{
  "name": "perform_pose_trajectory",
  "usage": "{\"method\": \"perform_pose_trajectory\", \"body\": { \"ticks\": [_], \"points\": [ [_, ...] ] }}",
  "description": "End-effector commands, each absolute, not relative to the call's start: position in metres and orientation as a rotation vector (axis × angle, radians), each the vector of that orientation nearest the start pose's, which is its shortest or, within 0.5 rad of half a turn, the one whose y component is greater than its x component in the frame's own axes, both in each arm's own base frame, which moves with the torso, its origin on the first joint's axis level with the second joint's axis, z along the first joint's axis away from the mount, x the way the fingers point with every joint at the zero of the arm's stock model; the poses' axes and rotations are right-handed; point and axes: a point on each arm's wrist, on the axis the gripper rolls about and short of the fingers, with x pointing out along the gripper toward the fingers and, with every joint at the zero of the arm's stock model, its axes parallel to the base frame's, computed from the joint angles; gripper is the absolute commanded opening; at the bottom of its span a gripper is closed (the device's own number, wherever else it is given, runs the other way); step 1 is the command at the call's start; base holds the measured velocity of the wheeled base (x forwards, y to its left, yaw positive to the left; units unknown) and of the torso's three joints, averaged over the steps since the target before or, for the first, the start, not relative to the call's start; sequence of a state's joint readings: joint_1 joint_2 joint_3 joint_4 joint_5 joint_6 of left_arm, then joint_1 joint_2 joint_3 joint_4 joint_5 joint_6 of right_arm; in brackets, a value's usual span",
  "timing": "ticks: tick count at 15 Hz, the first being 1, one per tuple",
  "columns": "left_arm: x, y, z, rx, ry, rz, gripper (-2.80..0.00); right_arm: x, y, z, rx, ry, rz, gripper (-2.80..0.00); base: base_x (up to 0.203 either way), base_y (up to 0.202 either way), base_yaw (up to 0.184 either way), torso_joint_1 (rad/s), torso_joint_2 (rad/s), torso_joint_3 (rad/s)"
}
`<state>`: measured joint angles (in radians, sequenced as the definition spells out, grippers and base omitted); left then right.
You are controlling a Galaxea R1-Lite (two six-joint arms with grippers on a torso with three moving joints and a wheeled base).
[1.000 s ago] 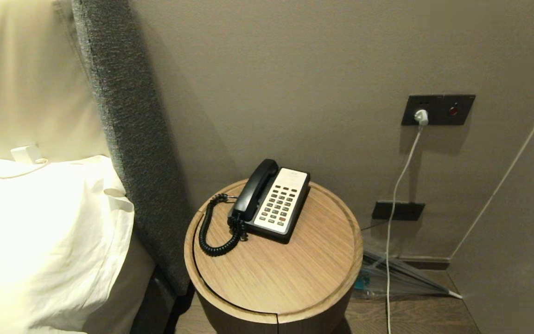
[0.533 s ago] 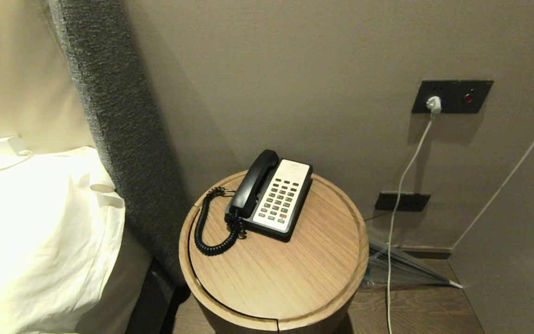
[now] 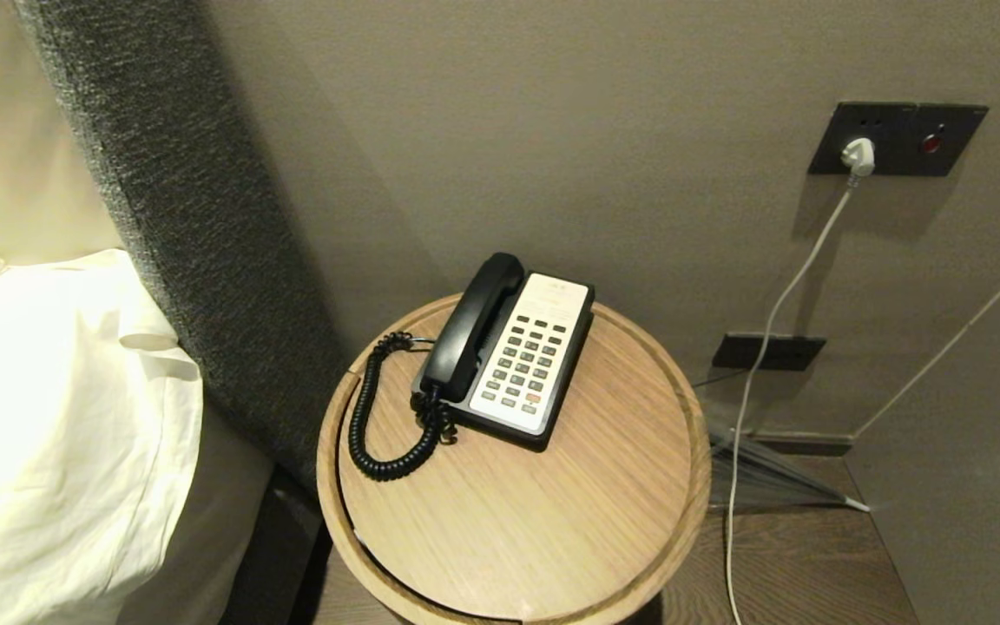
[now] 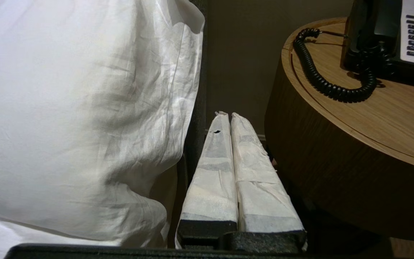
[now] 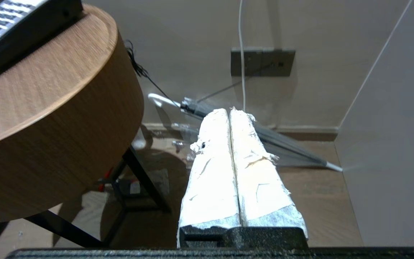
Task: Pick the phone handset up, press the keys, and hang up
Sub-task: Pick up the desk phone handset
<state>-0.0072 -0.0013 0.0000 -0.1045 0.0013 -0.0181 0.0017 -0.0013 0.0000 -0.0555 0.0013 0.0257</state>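
Handset (image 3: 470, 328) cradled on the phone's left side, atop the round worktop (image 3: 552, 503), long axis running from near-left to far-right, toward the wall. Coiled cord (image 3: 378, 417) looping off its near end, toward the bed. Keys (image 3: 528, 365) just right of it on the white faceplate. Neither arm in the head view. Left tool (image 4: 228, 117) clenched on nothing, low between pillow (image 4: 84, 108) and worktop, handset up and to its right. Right tool (image 5: 230, 112) likewise pressed together and empty, low off the worktop's right, over the floor. Left arm probably the nearer to the handset. Nothing lifted yet.
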Motion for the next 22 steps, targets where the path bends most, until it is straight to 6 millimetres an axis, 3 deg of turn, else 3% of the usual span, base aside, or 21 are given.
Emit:
{"method": "perform_pose_trajectory", "body": {
  "ticks": [1,22],
  "points": [
    [-0.0201,0.0002,0.0752,-0.019,-0.066,-0.007,-2.8,-0.0215,0.0,0.0756,0.026,-0.037,0.004,-2.8,0.0,0.0,0.0,0.006,0.0,-0.191],
    [-0.0201,0.0002,0.075,-0.013,-0.064,-0.008,-2.8,-0.0214,0.0,0.0757,0.026,-0.036,0.004,-2.8,0.0,0.0,0.0,0.003,0.0,-0.173]
  ]
}}
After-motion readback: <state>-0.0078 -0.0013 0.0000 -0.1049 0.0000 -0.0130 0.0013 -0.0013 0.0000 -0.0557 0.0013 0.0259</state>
